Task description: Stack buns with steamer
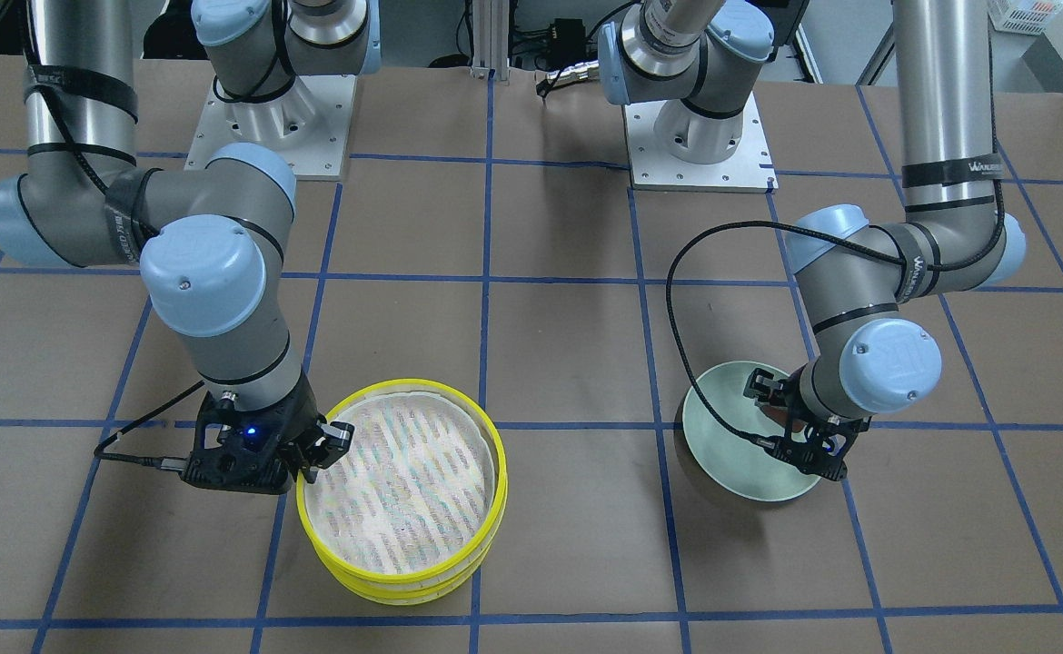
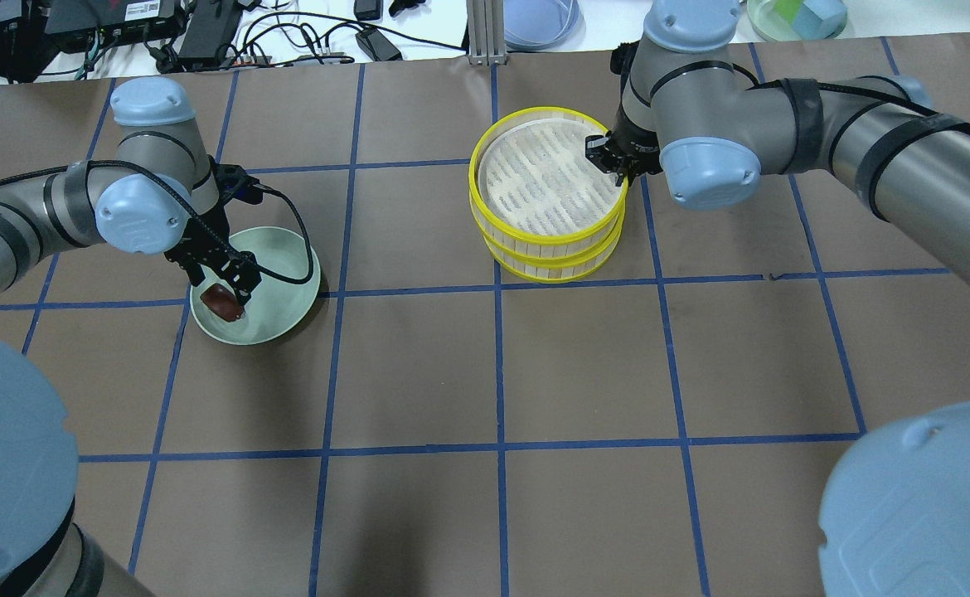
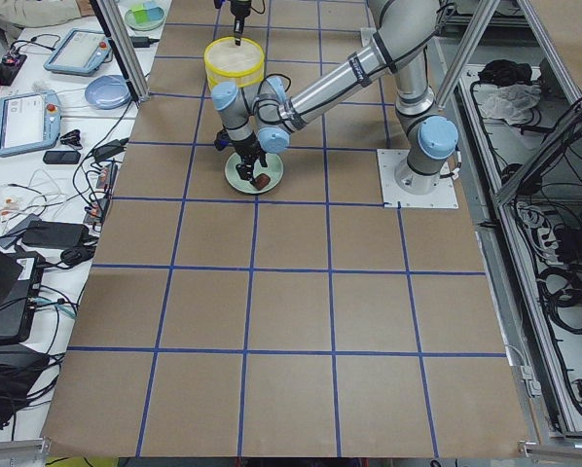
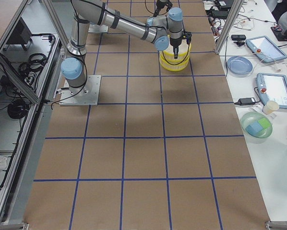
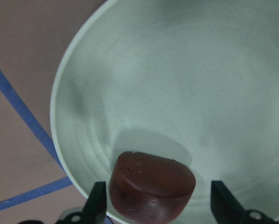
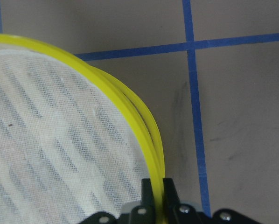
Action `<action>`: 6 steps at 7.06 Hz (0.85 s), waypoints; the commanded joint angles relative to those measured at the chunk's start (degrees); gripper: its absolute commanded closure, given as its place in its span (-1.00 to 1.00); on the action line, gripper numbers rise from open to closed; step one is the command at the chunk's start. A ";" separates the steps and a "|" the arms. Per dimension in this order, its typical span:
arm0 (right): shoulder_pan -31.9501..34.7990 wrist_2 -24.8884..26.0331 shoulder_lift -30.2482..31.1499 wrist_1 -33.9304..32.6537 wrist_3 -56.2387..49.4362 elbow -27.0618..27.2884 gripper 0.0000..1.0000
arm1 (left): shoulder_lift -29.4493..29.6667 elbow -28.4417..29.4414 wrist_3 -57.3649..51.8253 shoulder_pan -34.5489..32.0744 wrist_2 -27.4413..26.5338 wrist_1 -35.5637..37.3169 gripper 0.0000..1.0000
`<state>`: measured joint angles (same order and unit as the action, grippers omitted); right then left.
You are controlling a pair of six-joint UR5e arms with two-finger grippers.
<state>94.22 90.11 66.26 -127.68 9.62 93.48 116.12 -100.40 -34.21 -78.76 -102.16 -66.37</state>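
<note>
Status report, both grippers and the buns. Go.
Left gripper open, straddling dark brown bun on pale green plate. Right gripper shut on yellow steamer's top rim. White bun not in view.

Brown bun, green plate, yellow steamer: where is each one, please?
brown bun (image 5: 151,186), left wrist view, its middle
green plate (image 2: 286,286), overhead view, bare inner surface
yellow steamer (image 2: 551,251), overhead view, near side wall
</note>
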 commanded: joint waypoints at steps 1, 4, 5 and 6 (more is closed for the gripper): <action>-0.62 -0.02 -0.25 0.15 0.14 0.03 1.00 | 1.39 0.12 -2.26 0.01 -2.49 0.63 0.99; -0.71 -0.20 -0.43 0.15 1.53 0.03 1.00 | -0.35 2.65 3.75 0.01 -1.82 0.46 1.00; -0.71 -0.55 -0.52 0.24 1.72 0.12 1.00 | -1.50 4.15 7.02 -0.17 -1.81 0.19 1.00; -0.71 -0.72 -0.69 0.32 1.72 0.12 1.00 | -2.73 5.38 8.80 -0.26 -0.51 0.10 1.00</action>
<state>93.52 89.65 65.72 -127.44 11.15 93.57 114.79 -96.54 -28.24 -78.90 -103.69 -66.11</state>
